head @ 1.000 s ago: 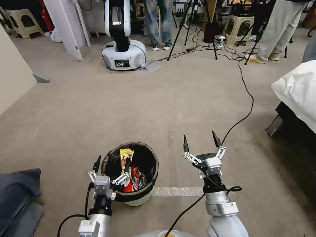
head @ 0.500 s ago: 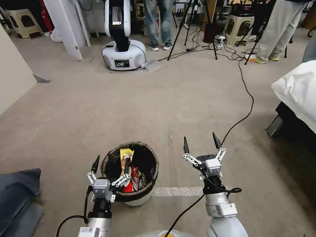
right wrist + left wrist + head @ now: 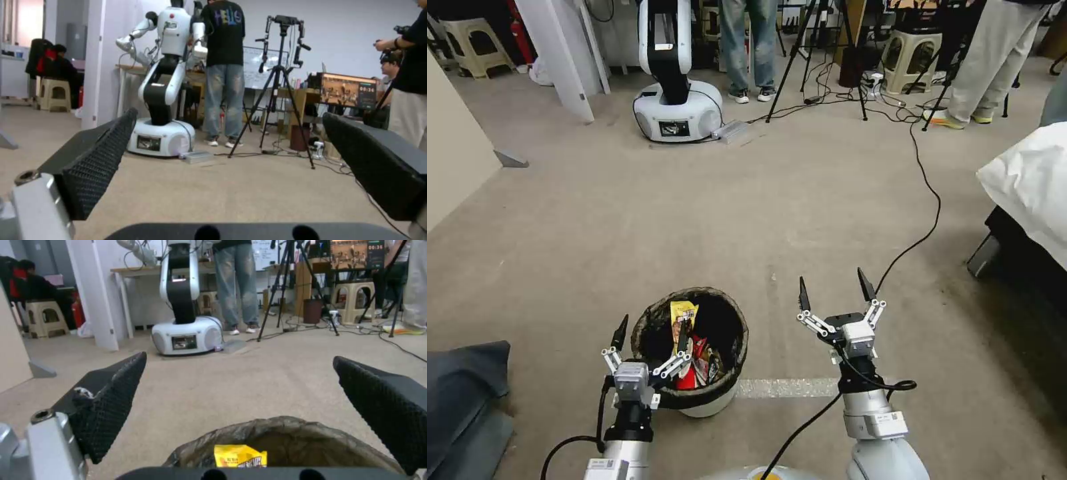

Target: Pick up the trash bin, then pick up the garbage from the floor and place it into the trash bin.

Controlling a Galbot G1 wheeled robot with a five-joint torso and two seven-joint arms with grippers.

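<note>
Trash bin [image 3: 691, 353] sits on the carpet right in front of my base, a bit to my left, and from the head view it already has stuff in it: a yellow wrapper [image 3: 683, 316] standing up against the far wall and red-and-white wrappers [image 3: 697, 363] lower down. My left end effector [image 3: 650, 335] is spread wide open, holding nothing, one finger outside the rim on my left and the other poking over the opening. My right end effector [image 3: 833, 288] is also wide open and empty, hanging over bare carpet off to the bin's right, clearly apart from it. So the left arm is the near one by a lot. A dark heap of cloth [image 3: 464, 393] lies at my far left; that's not the litter. I don't spot any loose garbage on the open carpet ahead.

Left wrist view: the bin [image 3: 289, 443] with its crinkled black liner is just below and ahead of my left end effector [image 3: 240, 373], and the yellow wrapper [image 3: 240, 456] peeks up inside. The rim falls between my two open fingers, so if I want to grab it, it's basically a drop-and-close on the near wall, I reckon.

Right wrist view: my right end effector [image 3: 229, 125] is open with carpet and another parked robot [image 3: 162, 100] beyond it.
</note>
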